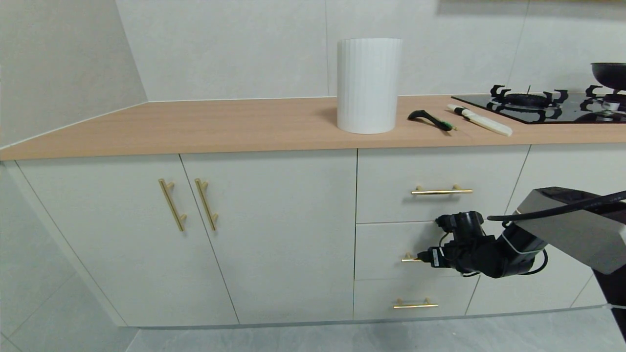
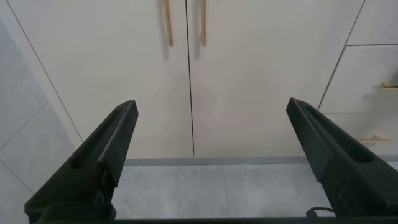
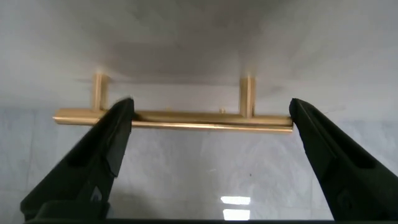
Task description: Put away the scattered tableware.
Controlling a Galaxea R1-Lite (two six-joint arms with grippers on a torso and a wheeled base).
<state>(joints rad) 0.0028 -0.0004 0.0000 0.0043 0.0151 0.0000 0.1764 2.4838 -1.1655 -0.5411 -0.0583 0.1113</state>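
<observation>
A black and green peeler (image 1: pixel 430 119) and a white-bladed knife (image 1: pixel 480 120) lie on the wooden countertop (image 1: pixel 220 124), right of a tall white ribbed container (image 1: pixel 368 85). My right gripper (image 1: pixel 424 256) is low in front of the drawer stack, at the middle drawer's gold handle (image 1: pixel 409 259). In the right wrist view the gripper (image 3: pixel 211 112) is open, and the handle (image 3: pixel 186 118) runs across just beyond its wide-spread fingertips. My left gripper (image 2: pixel 211 115) is open and holds nothing; it faces the lower cabinet doors (image 2: pixel 186 74) above the floor.
A gas hob (image 1: pixel 543 105) with a dark pan (image 1: pixel 609 73) is at the counter's right end. The top drawer handle (image 1: pixel 441 191) and bottom drawer handle (image 1: pixel 415 305) sit above and below the right gripper. Two cabinet doors with gold handles (image 1: pixel 188 204) are to the left.
</observation>
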